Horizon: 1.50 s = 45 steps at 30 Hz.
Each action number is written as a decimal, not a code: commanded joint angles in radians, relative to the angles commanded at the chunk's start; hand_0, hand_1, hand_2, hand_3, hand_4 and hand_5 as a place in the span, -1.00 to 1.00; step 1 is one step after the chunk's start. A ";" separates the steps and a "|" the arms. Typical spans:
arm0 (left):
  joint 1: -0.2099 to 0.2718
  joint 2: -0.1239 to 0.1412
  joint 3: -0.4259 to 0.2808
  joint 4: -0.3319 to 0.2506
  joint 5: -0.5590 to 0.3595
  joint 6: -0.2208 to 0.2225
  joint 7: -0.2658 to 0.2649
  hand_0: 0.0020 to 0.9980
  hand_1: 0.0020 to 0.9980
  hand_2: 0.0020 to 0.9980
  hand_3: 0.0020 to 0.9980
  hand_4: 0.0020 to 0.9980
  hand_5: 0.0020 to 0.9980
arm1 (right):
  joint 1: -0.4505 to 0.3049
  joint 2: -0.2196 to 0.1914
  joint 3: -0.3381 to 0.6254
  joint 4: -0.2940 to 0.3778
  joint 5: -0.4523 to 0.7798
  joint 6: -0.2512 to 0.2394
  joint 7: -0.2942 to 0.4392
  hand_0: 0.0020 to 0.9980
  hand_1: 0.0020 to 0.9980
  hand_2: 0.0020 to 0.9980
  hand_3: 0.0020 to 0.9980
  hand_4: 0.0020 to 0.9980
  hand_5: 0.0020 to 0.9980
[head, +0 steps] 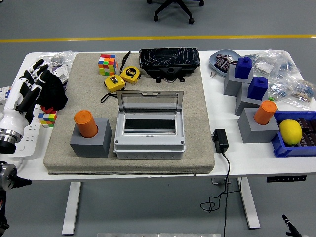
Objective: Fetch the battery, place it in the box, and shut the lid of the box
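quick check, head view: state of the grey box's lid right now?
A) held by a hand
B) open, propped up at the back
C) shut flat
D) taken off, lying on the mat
B: the clear lid stands up from the rear edge of the grey box, whose inside shows empty, and no hand touches it.

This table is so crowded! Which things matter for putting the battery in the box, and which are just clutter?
Job: orange battery, grey box, its open lid.
Lying about: puzzle cube, tape measures, lemon, black tray.
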 joint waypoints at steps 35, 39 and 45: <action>0.048 -0.018 0.152 0.046 -0.063 -0.048 -0.039 1.00 1.00 1.00 1.00 1.00 -0.69 | 0.005 -0.005 -0.014 0.000 0.013 0.010 -0.002 0.93 0.72 0.54 0.62 1.00 1.00; 0.047 -0.019 0.159 0.048 -0.043 -0.033 -0.036 1.00 1.00 1.00 1.00 1.00 -1.00 | 0.004 -0.005 -0.012 0.000 0.012 0.011 -0.003 0.93 0.71 0.54 0.61 1.00 1.00; 0.049 -0.018 0.181 0.048 -0.026 -0.008 -0.038 1.00 1.00 1.00 1.00 1.00 -1.00 | 0.006 -0.005 -0.017 0.000 0.016 0.013 -0.003 0.93 0.71 0.53 0.61 1.00 1.00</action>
